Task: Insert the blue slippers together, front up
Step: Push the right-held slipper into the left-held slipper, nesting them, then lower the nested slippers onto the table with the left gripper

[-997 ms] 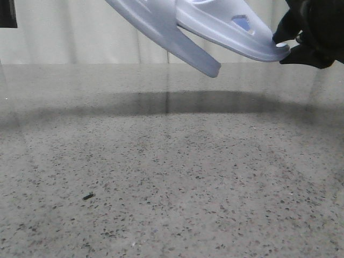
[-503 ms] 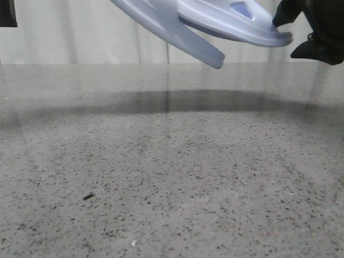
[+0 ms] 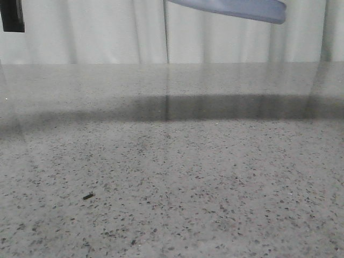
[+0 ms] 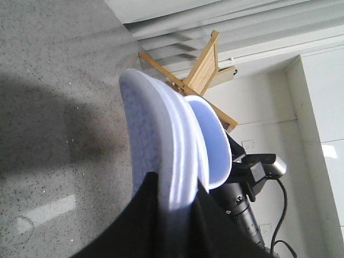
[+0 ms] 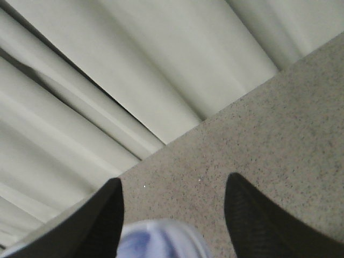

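Blue slippers nested and held aloft by the left gripper, right gripper spread apart

Nearest, the left gripper (image 4: 177,215) is clamped on the blue slippers (image 4: 172,161), which rise edge-on from between its fingers; the right gripper (image 5: 172,215) stands wide, a pale slipper edge just below its gap, apparently ungripped. Beyond lies the speckled table (image 3: 172,177), then curtains (image 5: 134,70). In the front view only a slipper sole shows above the table. To finish well, the pair should probably stay firmly pinched and aligned while lowered, toe ends upward
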Available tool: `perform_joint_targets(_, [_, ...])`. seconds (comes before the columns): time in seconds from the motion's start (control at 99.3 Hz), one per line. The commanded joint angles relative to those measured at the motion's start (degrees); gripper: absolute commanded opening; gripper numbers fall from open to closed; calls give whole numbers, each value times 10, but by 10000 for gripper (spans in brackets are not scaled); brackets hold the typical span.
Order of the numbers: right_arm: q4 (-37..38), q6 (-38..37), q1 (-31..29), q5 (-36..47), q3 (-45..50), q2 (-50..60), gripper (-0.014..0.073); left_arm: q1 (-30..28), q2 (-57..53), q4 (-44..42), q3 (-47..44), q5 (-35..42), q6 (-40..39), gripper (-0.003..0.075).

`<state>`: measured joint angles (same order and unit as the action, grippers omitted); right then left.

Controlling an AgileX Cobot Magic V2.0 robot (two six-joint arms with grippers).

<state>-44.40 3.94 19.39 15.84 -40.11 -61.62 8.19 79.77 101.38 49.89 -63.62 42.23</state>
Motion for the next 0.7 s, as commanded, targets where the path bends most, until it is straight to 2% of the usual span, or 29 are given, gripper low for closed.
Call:
perform_joint_targets(0.0, [18, 10, -16, 27, -22, 37, 363, 6, -17, 52, 15, -54, -6, 17])
perform_joint_targets(0.423, [26, 10, -24, 31, -22, 152, 363, 6, -17, 52, 14, -32, -6, 16])
perform_joint_targets(0.695, [32, 10, -24, 19, -22, 181, 363, 6, -17, 52, -23, 24, -4, 16])
